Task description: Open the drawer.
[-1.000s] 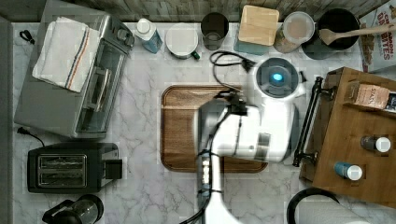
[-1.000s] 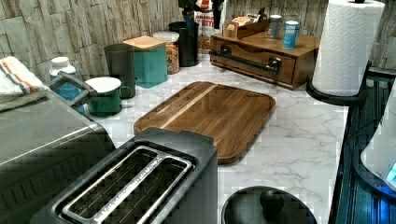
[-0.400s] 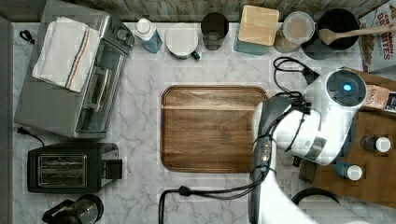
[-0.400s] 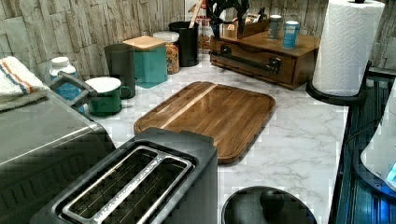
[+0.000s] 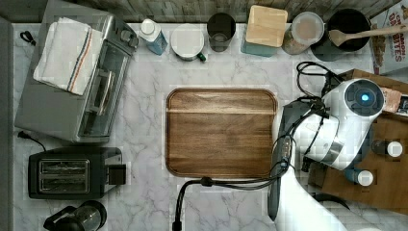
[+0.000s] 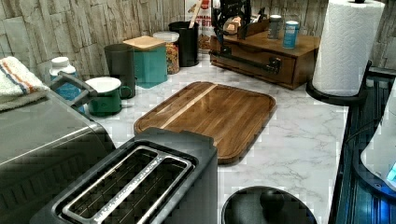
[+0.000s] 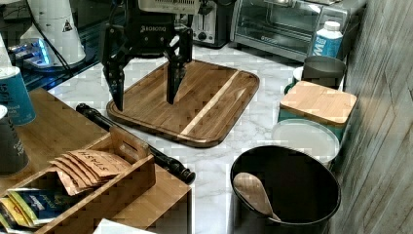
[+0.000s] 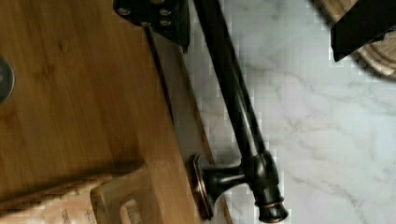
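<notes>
The drawer [image 6: 261, 58] sits shut at about 1 o'clock in the left view, beyond the cutting board [image 6: 212, 114]. Its black bar handle [image 7: 131, 141] lies below the gripper [image 7: 143, 100], whose jaws are spread wide, one finger on each side of the bar. Best to descend straight, center the bar, close firmly, then pull squarely toward the board.

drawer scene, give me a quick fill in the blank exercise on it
1. The gripper hangs over the drawer's handle with its fingers ____.
2. The drawer is ____.
3. The wooden spoon stands in a ____ pot.
4. The folded towel lies on the ____.

Missing words: open; closed; black; toaster oven
</notes>
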Motion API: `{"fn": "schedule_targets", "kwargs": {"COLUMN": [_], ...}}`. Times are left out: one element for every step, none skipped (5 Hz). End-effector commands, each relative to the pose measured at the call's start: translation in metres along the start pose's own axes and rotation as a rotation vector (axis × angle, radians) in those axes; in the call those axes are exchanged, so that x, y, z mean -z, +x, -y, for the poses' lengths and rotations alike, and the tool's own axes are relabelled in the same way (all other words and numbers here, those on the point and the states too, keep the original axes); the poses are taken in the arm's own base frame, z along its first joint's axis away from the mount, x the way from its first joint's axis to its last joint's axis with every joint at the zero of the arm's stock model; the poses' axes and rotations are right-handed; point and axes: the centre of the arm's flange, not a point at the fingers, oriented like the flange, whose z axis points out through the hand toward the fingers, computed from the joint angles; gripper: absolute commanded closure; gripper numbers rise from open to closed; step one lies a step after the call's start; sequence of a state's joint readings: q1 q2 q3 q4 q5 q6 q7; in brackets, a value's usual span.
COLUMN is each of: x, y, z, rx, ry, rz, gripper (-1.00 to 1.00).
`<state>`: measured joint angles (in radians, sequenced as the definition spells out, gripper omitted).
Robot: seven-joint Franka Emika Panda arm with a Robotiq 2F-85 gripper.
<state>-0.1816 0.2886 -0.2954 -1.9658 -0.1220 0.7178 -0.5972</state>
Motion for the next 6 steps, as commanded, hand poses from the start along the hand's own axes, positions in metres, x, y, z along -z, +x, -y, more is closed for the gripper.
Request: {"fn": "schedule_targets", "kwargs": {"x": [0.040,0.027,0.015,0.004,-0.004,-0.012], "y": [0.000,0.001,0.003,-0.001,-0.005,-0.006], "z": [0.024,0.016,0.007,0.006,0.011,0.016], "rx": [0.189,0.246,0.257,0.224,0.183,0.160], "ry": [-0.004,-0.019,-0.021,-0.017,-0.001,-0.039], "rz": [-0.079,-0.082,-0.085,-0.081,-0.075,-0.050], "gripper": [-1.00,-1.00,-1.00,-1.00,-1.00,-1.00]}}
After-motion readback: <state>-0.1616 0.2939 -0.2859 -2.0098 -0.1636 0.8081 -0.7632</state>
